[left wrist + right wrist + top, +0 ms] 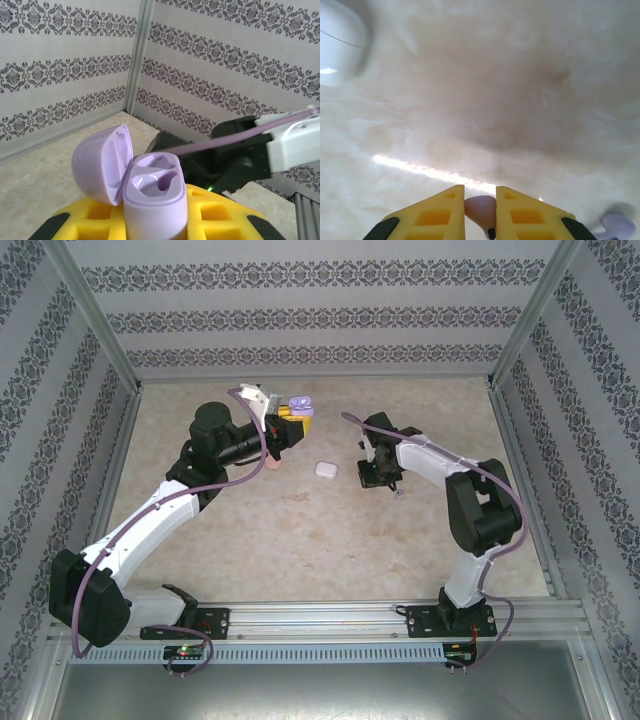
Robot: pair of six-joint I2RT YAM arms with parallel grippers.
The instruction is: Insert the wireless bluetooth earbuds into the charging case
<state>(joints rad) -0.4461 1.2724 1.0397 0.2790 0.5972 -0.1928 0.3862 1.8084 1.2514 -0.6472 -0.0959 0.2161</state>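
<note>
- Pinkish earbud (480, 209), seen from the right wrist: it sits between the two yellow fingers (435, 215) of the right gripper (480, 192), which is partly open, low over the pale table (500, 100).
- Same view, bottom right corner: a pale purple earbud (616, 225) lies on the table just beside the gripper, too blurred to make out how it is turned. A closed white case (337, 42) rests on the table at the top left, well apart from the fingers.
- From the left wrist: the left gripper (155, 222) is clamped around the lower body of the pale purple charging case (155, 197), holding it upright in the air. Its lid (100, 165) is swung open to the left, and both wells in the case are empty.
- From above: the left gripper (288, 422) holds the charging case (302, 406) raised toward the back of the table (330, 550). The right gripper (378, 478) is down at the tabletop to the right of centre. The white case (326, 469) lies between the two grippers, touching neither. A small pinkish object (275, 465) lies near the left arm; I cannot tell what it is.
</note>
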